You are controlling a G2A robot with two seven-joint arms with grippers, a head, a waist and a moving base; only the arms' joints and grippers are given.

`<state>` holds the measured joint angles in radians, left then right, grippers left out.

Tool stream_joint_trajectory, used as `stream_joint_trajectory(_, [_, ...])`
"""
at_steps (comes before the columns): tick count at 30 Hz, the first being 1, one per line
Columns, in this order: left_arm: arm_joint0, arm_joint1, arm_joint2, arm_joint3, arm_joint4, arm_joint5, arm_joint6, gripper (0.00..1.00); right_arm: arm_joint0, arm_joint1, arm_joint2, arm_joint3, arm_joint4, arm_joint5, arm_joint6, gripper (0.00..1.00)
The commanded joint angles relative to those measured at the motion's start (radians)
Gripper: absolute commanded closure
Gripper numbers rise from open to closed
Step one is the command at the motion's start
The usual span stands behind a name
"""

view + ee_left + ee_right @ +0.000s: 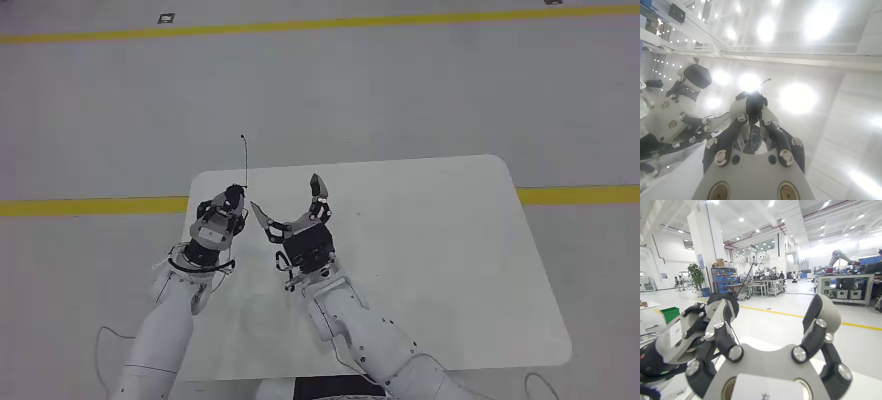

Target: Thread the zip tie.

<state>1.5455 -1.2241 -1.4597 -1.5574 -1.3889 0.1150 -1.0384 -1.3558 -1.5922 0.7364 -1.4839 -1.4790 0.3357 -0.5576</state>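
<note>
Fingers (pixel 735 108) of the left gripper (pixel 754 100) pinch shut on a thin black zip tie (pixel 243 160), whose slim, nearly straight tail sticks out past their tips, near the counter's (pixel 450 250) far left corner. Just beside it, the right gripper (pixel 285 195) spreads its own ribbed, dark-faced fingers (pixel 813 308) wide, holding nothing. Both hang over the smooth, white, round-cornered counter.

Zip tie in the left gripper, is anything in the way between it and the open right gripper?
Nothing visible. The zip tie sticks out of the shut left gripper, and the right gripper stands open close beside it, the gap between them bare.
</note>
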Motion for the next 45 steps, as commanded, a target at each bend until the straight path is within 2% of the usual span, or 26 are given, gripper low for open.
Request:
stream_joint_trajectory(1, [0.000, 0.000, 0.000, 0.000, -0.001, 0.000, 0.000, 1.00, 0.000, 0.000, 0.000, -0.001, 0.000, -0.001, 0.001, 0.00])
stream_joint_trajectory(5, [0.000, 0.000, 0.000, 0.000, -0.001, 0.000, 0.000, 1.00, 0.003, 0.002, -0.002, 0.002, -0.029, -0.016, 0.010, 0.00])
stream_joint_trajectory(9, [0.000, 0.000, 0.000, 0.000, -0.001, 0.000, 0.000, 1.00, 0.007, 0.000, -0.002, 0.018, -0.070, 0.001, 0.013, 0.00])
stream_joint_trajectory(18, [0.000, 0.000, 0.000, 0.000, -0.001, 0.000, 0.000, 1.00, 0.022, -0.032, 0.024, 0.069, -0.091, 0.004, -0.015, 0.00])
stream_joint_trajectory(21, [0.000, 0.000, 0.000, 0.000, -0.001, 0.000, 0.000, 1.00, 0.024, -0.046, 0.049, 0.091, -0.091, 0.004, -0.034, 0.14])
stream_joint_trajectory(22, [0.000, 0.000, 0.000, 0.000, -0.001, 0.000, 0.000, 1.00, 0.024, -0.046, 0.049, 0.091, -0.091, 0.004, -0.034, 0.00])
stream_joint_trajectory(28, [0.000, 0.000, 0.000, 0.000, -0.001, 0.000, 0.000, 1.00, 0.024, -0.046, 0.049, 0.091, -0.091, 0.004, -0.034, 0.00])
stream_joint_trajectory(30, [0.000, 0.000, 0.000, 0.000, -0.001, 0.000, 0.000, 1.00, 0.029, -0.041, 0.043, 0.097, -0.091, -0.008, -0.032, 0.00])
stream_joint_trajectory(35, [0.000, 0.000, 0.000, 0.000, -0.001, 0.000, 0.000, 1.00, 0.039, -0.030, 0.021, 0.108, -0.091, 0.004, -0.037, 0.00])
stream_joint_trajectory(36, [0.000, 0.000, 0.000, 0.000, -0.001, 0.000, 0.000, 1.00, 0.039, -0.029, 0.021, 0.107, -0.091, 0.004, -0.038, 0.23])
stream_joint_trajectory(37, [0.000, 0.000, 0.000, 0.000, -0.001, 0.000, 0.000, 1.00, 0.038, -0.029, 0.022, 0.107, -0.091, 0.004, -0.041, 0.52])
stream_joint_trajectory(40, [0.000, 0.000, 0.000, 0.000, -0.001, 0.000, 0.000, 1.00, 0.035, -0.030, 0.027, 0.106, -0.091, 0.004, -0.046, 0.66])
stream_joint_trajectory(43, [0.000, 0.000, 0.000, 0.000, -0.001, 0.000, 0.000, 1.00, 0.035, -0.031, 0.028, 0.108, -0.091, 0.004, -0.050, 0.74])
stream_joint_trajectory(45, [0.000, 0.000, 0.000, 0.000, -0.001, 0.000, 0.000, 1.00, 0.037, -0.033, 0.024, 0.114, -0.091, 0.004, -0.050, 0.76])
